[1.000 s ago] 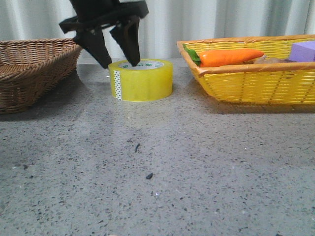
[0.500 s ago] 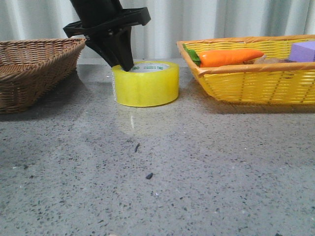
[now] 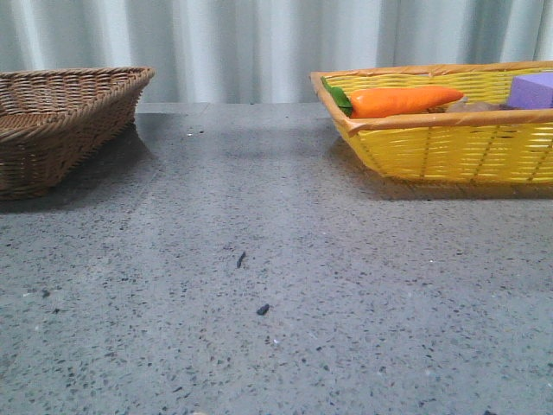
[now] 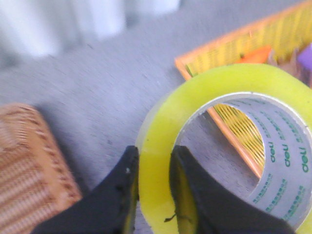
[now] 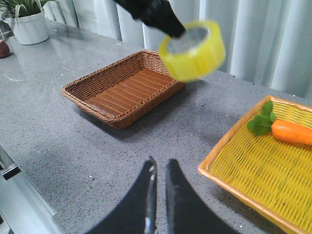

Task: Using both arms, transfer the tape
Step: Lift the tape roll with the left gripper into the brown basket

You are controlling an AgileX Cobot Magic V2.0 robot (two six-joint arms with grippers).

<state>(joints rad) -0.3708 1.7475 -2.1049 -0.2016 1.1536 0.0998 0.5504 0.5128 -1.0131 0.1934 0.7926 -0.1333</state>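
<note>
The yellow tape with a white printed inner ring hangs in the air. My left gripper is shut on its wall, one finger outside and one inside the ring. In the right wrist view the tape is held high over the table by the left gripper, near the brown basket's far end. My right gripper is open and empty, low over the table, well apart from the tape. The front view shows neither the tape nor a gripper.
A brown wicker basket stands at the left, also in the right wrist view. A yellow basket at the right holds an orange carrot and a purple block. A potted plant stands far off.
The left gripper closed on the tape's wall and lifted it off the table, up and out of the front view.
</note>
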